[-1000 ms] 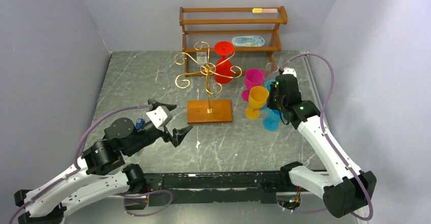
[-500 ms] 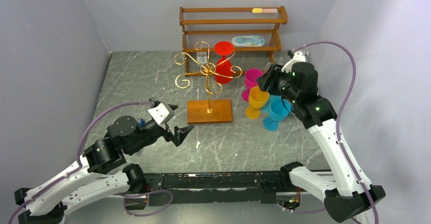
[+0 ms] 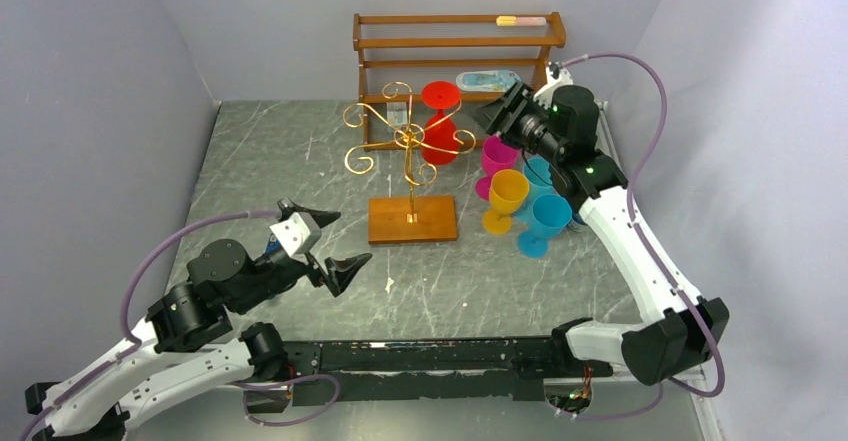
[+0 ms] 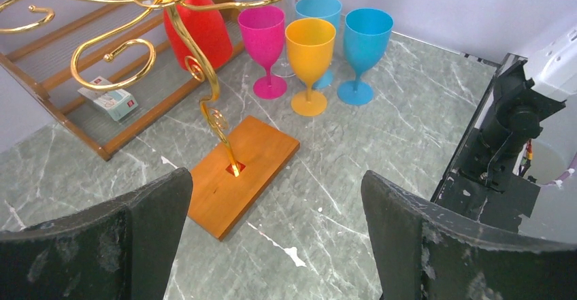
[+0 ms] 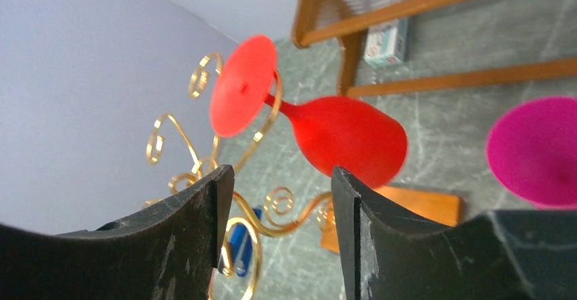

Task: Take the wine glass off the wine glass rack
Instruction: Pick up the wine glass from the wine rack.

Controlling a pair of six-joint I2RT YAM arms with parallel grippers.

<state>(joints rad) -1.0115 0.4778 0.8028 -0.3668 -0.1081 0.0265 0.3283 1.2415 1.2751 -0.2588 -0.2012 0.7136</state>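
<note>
My right gripper (image 3: 497, 103) is hovering about half open by the red wine glass (image 5: 347, 140) hanging on the wine glass rack (image 3: 411, 166), with a pink glass (image 3: 498, 153) crowding in right of the rack. My left gripper (image 3: 350, 238) is gaping.

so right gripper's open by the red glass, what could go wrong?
1. The red wine glass hangs by its foot in a scroll of the wine glass rack. A crooked pull could snag and tip the rack, whose base nothing holds: the left gripper is open, apart from it.
2. The pink glass stands close beside the right gripper; the arm could knock it over.
</note>
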